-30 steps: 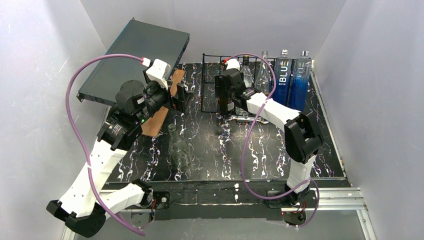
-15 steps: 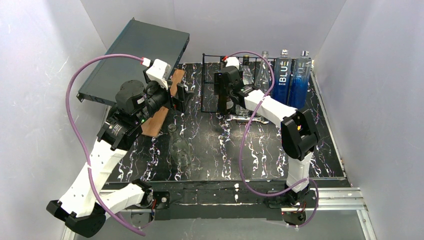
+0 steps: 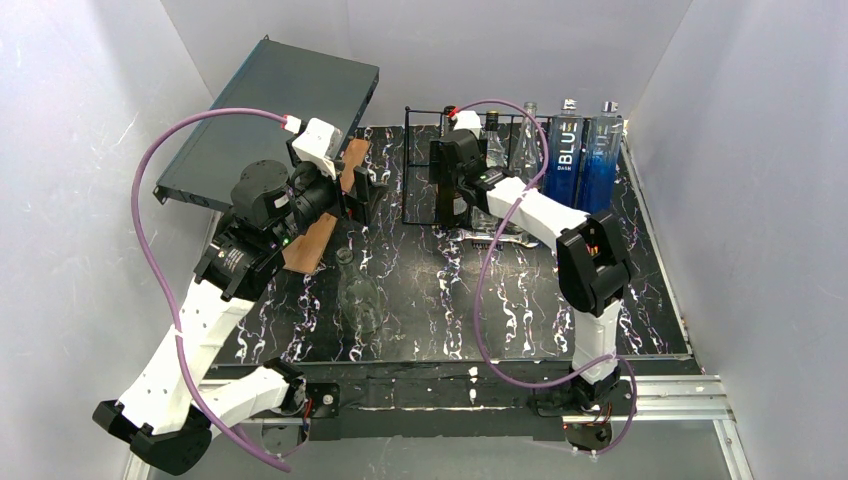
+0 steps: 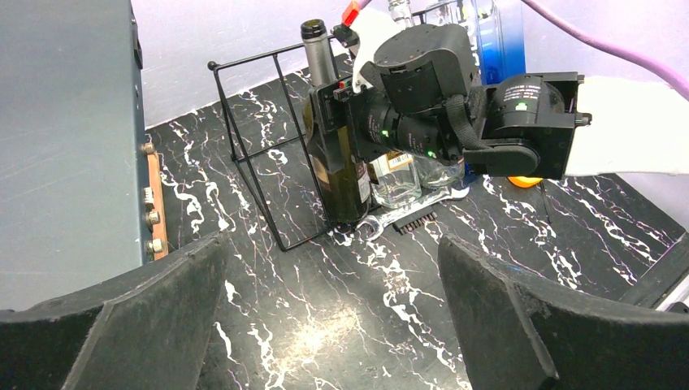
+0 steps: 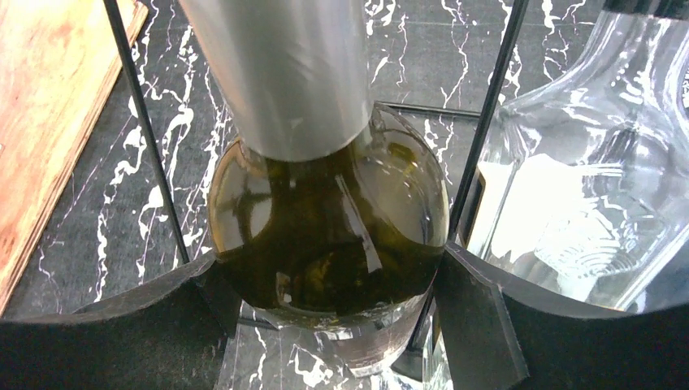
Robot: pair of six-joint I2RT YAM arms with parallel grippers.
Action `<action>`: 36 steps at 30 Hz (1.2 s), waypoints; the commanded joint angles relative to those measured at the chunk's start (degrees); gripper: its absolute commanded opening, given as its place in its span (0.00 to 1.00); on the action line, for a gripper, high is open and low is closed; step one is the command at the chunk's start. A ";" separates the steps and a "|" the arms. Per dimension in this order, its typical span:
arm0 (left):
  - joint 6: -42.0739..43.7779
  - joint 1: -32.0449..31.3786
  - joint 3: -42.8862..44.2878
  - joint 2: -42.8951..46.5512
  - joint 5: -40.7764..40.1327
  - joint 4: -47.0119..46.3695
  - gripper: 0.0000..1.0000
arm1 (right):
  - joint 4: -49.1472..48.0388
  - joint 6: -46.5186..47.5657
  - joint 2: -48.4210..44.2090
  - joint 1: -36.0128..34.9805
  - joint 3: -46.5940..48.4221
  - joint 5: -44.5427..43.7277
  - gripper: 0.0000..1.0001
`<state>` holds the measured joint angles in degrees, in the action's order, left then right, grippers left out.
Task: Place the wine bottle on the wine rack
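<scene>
- Our right gripper (image 5: 331, 272) is clenched on the shoulder of the dark green glass wine bottle with the silver foil neck (image 4: 340, 162), one finger on each side.
- That bottle stands between two upright wires of the low black thin-wire wine rack (image 4: 244, 151), near its left end, at the far side of the black marbled worktop (image 3: 420, 300); we cannot tell whether its base is fully down.
- We judge the placing nearly done: lower straight, let go only once the base bears, then withdraw upward without brushing the wires or the clear glass bottle (image 5: 585, 203) just beside.
- Our left gripper (image 4: 325, 317) hangs released, well apart.
</scene>
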<state>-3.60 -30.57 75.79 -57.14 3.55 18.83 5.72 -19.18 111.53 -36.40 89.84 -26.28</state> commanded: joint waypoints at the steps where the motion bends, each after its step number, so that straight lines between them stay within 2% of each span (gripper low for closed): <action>1: 0.52 -0.32 0.37 0.72 -0.34 -0.55 0.99 | -2.28 -0.19 2.54 0.46 3.32 -2.46 0.26; 17: 0.43 -0.37 0.41 0.36 -0.30 -0.55 1.00 | -1.72 -1.36 5.96 0.64 5.37 -4.13 0.25; 25: 0.43 -0.37 0.39 0.37 -0.38 -0.55 0.99 | -1.96 -2.42 6.92 0.65 6.36 -4.82 0.30; 26: 0.43 -0.37 0.33 0.41 -0.39 -0.55 0.99 | -1.87 -2.70 7.06 0.63 6.51 -4.83 0.33; 28: 0.49 -0.37 0.40 0.39 -0.47 -0.53 0.99 | -1.80 -2.87 7.42 0.63 6.57 -4.73 0.46; 31: 0.52 -0.46 0.39 0.41 -0.50 -0.50 0.99 | -1.51 -2.97 7.80 0.63 6.66 -4.74 0.60; 36: 0.48 -0.46 0.52 0.54 -0.48 -0.38 0.99 | -0.84 -2.75 7.69 0.64 6.75 -4.74 0.73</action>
<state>-3.60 -30.61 75.79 -57.17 3.55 18.85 4.58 -20.86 118.13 -35.64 94.41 -31.09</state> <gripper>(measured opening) 0.992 0.840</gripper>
